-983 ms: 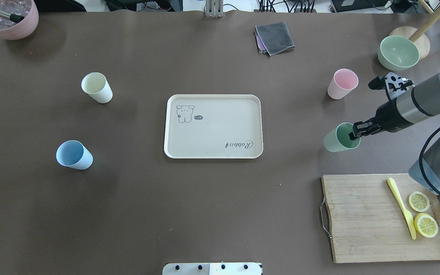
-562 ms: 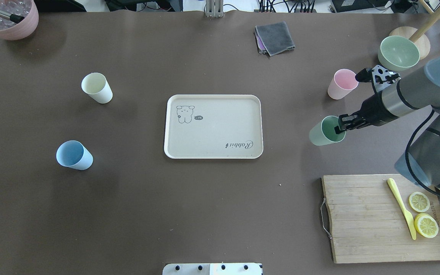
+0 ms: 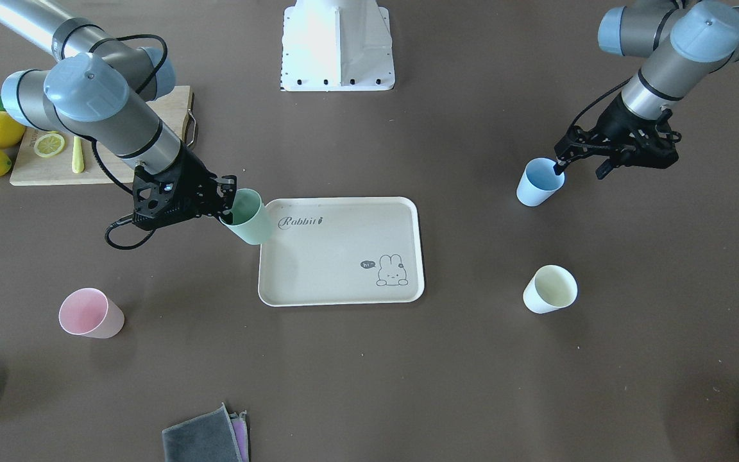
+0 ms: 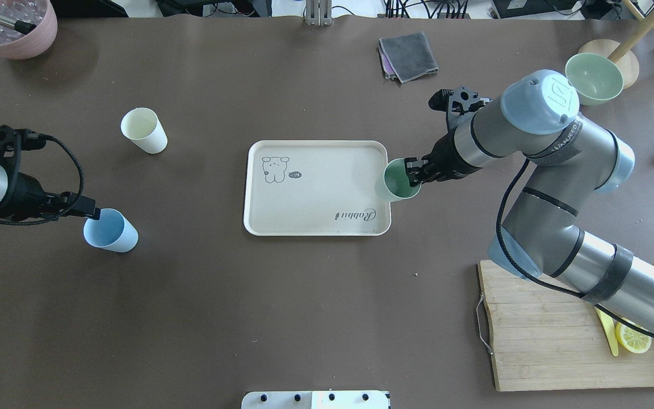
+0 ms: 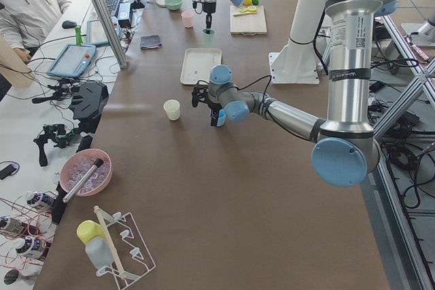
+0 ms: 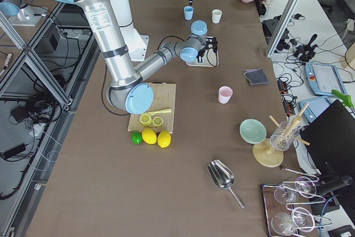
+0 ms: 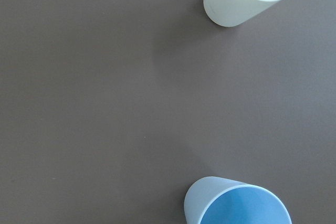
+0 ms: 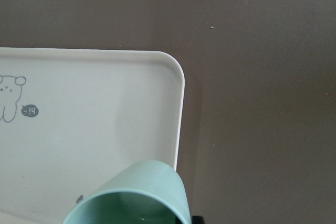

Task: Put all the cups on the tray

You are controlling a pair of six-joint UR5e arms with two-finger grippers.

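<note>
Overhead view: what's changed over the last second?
The right gripper, still gripping the pale green cup, carried it leftward to the right edge of the tray. The left gripper came in, open, beside the light blue cup. That cup, the cream cup and the tray stayed put.

Bright even light, soft shadows, sharp focus

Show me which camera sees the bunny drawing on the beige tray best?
The front-facing view: the bunny drawing on the flat beige tray is whole and upright. The overhead view shows it whole but upside down. The right wrist view cuts it off at the edge. Side views are too far; left wrist misses it.
</note>
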